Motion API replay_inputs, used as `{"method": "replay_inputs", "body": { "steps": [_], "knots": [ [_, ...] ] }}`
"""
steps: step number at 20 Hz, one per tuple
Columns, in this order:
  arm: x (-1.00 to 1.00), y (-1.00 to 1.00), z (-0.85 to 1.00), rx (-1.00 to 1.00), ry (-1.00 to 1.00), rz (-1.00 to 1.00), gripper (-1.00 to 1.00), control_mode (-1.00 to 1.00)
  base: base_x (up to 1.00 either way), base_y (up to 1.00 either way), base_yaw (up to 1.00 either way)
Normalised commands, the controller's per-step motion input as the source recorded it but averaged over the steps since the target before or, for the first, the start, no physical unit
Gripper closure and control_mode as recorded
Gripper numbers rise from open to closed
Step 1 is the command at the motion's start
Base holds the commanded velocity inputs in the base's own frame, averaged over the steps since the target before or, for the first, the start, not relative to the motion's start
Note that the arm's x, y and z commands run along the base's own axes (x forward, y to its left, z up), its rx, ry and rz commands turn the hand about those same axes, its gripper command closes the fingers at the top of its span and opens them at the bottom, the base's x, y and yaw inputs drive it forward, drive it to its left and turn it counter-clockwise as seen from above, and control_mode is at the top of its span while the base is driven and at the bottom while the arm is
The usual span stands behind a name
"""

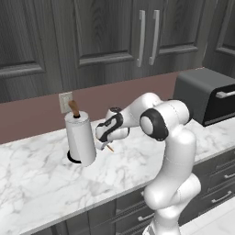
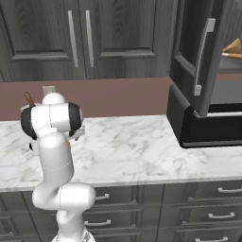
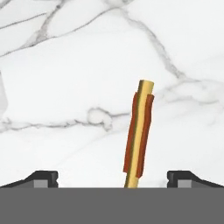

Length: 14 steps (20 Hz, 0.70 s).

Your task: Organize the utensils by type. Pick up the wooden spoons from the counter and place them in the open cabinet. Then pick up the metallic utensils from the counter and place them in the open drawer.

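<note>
A wooden spoon's orange-brown handle (image 3: 139, 131) lies on the white marble counter (image 3: 65, 65), running up between my fingertips (image 3: 43, 177) with a wide gap on each side. Its bowl is hidden below the hand view's edge. My gripper (image 3: 113, 179) is open and points down at the counter (image 1: 41, 179) just right of the paper-towel roll. From the left base, the gripper (image 1: 104, 143) hangs low over the handle tip (image 1: 110, 148). Another wooden spoon (image 2: 231, 49) lies on the shelf of the open cabinet (image 2: 201, 56). The metallic utensils and the drawer are out of view.
A paper-towel roll (image 1: 81, 140) with a brown knob stands close to the gripper's left. A black appliance (image 1: 206, 94) sits at the counter's right end, under the open cabinet door. Closed wall cabinets (image 1: 105, 32) line the back.
</note>
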Motion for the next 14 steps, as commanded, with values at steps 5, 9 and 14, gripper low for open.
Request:
{"method": "replay_inputs", "body": {
  "steps": [5,9,14],
  "knots": [
    [0.1,-0.01,-0.56,0.0,-0.06,0.08,-1.0,-1.0,0.0,0.0,0.0],
    [0.0,0.0,-0.68,0.0,-0.1,0.07,1.0,-1.0,0.0,0.0,0.0],
    [-0.06,-0.01,-0.69,0.0,-0.13,0.02,1.0,-1.0,0.0,0.0,0.0]
  ]
}}
